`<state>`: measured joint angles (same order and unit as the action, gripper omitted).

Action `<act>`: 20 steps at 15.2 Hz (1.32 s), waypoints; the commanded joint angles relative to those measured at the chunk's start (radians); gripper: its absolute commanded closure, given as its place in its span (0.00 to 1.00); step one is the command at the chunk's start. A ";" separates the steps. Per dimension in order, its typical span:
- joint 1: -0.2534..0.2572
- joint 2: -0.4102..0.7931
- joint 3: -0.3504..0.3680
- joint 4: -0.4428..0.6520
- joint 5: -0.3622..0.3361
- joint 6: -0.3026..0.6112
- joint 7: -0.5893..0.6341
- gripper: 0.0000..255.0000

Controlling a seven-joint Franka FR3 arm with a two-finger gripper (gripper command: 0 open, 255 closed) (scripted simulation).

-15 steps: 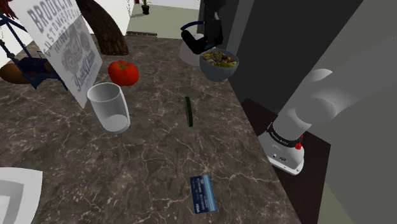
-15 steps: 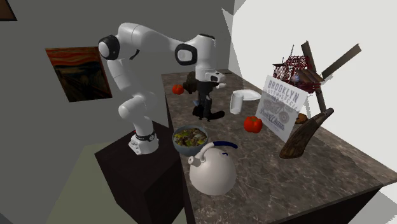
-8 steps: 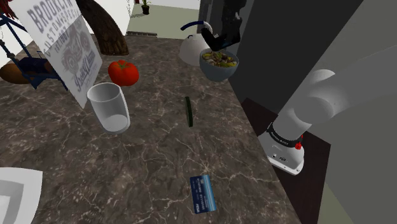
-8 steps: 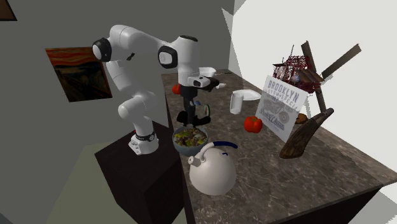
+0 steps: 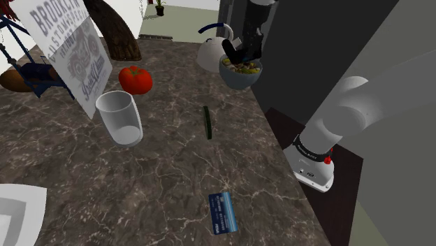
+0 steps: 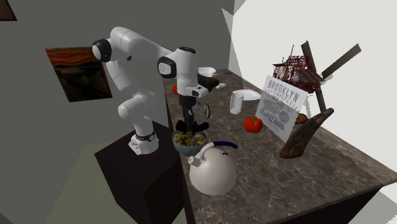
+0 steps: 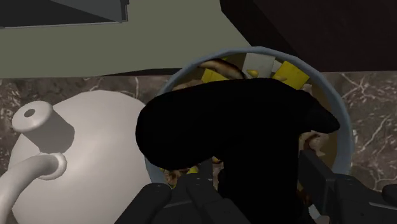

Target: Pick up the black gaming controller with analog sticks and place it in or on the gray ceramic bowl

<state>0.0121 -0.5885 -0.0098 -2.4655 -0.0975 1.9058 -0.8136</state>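
Task object: the black gaming controller (image 7: 229,137) hangs directly over the bowl (image 7: 344,130) and covers most of its mouth. Whether it touches the contents cannot be told.
Jaws: the gripper (image 7: 257,194) has its two black fingers (image 7: 327,184) on either side of the controller's body, pinching it.
Bowl: grey-blue, holding yellow and brown pieces. It stands just beside the white kettle (image 7: 76,159).
Wrist view adds: the bowl's rim curving round the controller, the kettle's spout and handle, and a strip of floor beyond the counter's edge.
Shoulder view adds: the rest of the counter (image 5: 168,175), with a tomato (image 5: 135,79), a glass cup (image 5: 120,117), a dark green stick (image 5: 207,121), a blue card (image 5: 223,212), a printed sign (image 5: 66,49) and a white plate (image 5: 17,210) cut by the lower left corner.
Second exterior view adds: the whole arm (image 6: 137,48) folded over, its forearm upright above the bowl. A painting (image 6: 78,74) hangs on the wall behind, and the dark stand (image 6: 143,175) sits below.
Edges: the bowl sits close to the counter edge that borders the stand, and a grey wall rises just past that edge.
Open room: bare marble lies between the cup, the stick and the card, well apart from the bowl. Around the bowl itself, the kettle closes one side.
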 commanded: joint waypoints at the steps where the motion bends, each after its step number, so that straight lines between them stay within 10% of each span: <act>1: 0.001 0.004 0.001 -0.024 0.000 0.027 0.004 1.00; 11: 0.000 0.010 0.002 -0.053 -0.001 0.064 0.007 1.00; 12: -0.001 0.012 0.001 -0.050 -0.002 0.062 0.006 0.00; 20: 0.004 -0.008 0.008 0.034 0.006 -0.043 0.005 0.00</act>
<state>0.0138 -0.5903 -0.0049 -2.4582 -0.0945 1.8983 -0.8095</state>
